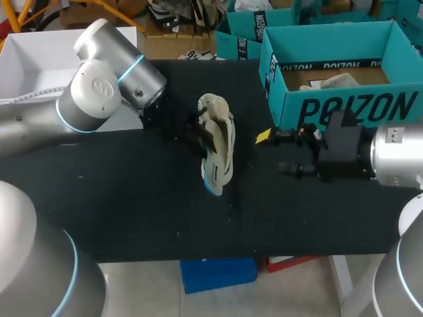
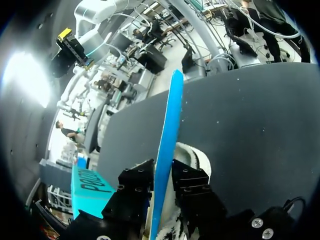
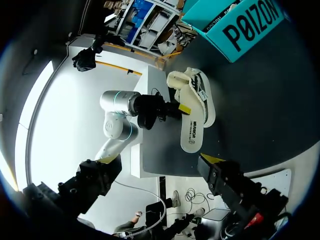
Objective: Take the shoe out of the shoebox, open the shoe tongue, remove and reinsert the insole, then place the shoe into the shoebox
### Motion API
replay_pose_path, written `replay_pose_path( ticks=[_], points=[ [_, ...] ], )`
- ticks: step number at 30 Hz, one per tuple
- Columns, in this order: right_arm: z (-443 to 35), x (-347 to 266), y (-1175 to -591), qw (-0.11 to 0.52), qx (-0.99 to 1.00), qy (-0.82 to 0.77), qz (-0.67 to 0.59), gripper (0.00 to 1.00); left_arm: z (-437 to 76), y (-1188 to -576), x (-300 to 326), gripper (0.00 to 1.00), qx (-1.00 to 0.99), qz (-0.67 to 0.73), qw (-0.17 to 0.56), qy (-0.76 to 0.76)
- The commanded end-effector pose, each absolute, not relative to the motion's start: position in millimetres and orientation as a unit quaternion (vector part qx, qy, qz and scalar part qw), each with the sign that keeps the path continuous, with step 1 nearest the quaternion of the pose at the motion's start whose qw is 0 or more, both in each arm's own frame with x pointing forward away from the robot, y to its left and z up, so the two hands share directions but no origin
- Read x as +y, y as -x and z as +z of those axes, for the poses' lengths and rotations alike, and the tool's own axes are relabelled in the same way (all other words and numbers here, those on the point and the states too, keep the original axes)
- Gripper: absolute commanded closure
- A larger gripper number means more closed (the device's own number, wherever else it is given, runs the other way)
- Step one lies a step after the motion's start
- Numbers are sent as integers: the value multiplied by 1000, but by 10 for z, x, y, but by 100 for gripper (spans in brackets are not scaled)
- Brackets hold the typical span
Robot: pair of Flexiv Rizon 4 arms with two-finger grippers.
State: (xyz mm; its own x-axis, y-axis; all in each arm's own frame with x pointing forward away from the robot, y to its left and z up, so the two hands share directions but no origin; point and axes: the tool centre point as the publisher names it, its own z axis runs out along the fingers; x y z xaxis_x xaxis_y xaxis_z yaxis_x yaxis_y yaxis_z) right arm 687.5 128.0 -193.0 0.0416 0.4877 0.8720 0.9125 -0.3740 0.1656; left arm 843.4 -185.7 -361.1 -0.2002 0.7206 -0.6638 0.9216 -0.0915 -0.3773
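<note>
Between the left end effector's [image 2: 163,174] closed fingers, a blue-edged insole [image 2: 170,115] is being pinched over the shoe [image 1: 225,141] on the desk [image 1: 132,198]. The right end effector [image 3: 160,161] is hovering spread and empty near the shoebox [image 1: 344,105].

- My shoe [image 1: 221,129] reads cream, with a woolly off-white lining.
- The insole [image 2: 167,150] shows bright blue along its edge.
- The shoebox [image 1: 344,105] is teal with black lettering.
- The table [image 1: 132,198] is black with pale flecks.
- My left arm [image 1: 99,92] and right arm [image 1: 396,155] are silver-grey with light-blue rings.
- My left gripper [image 2: 162,175] is black; my right gripper [image 1: 274,153] is black and yellow-tipped.
</note>
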Motion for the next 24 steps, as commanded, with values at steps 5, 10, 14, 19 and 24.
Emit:
replay_pose_path(
  ticks=[5,10,14,19,24],
  points=[
    [-1928,1286,-6872,227,-511,685,-467,0,-3592,-8347,-1824,78,662,-398,123,-623],
    [-1928,1286,-6872,227,-511,685,-467,0,-3565,-8357,-1815,100,648,-444,130,-605],
    [-1928,1286,-6872,227,-511,685,-467,0,-3560,-8338,-1839,100,639,-468,129,-597],
    [-1928,1286,-6872,227,-511,685,-467,0,-3561,-8302,-1853,100,626,-506,130,-579],
    [-1928,1286,-6872,227,-511,685,-467,0,-3513,-8274,-1861,100,621,-516,132,-575]
  ],
)
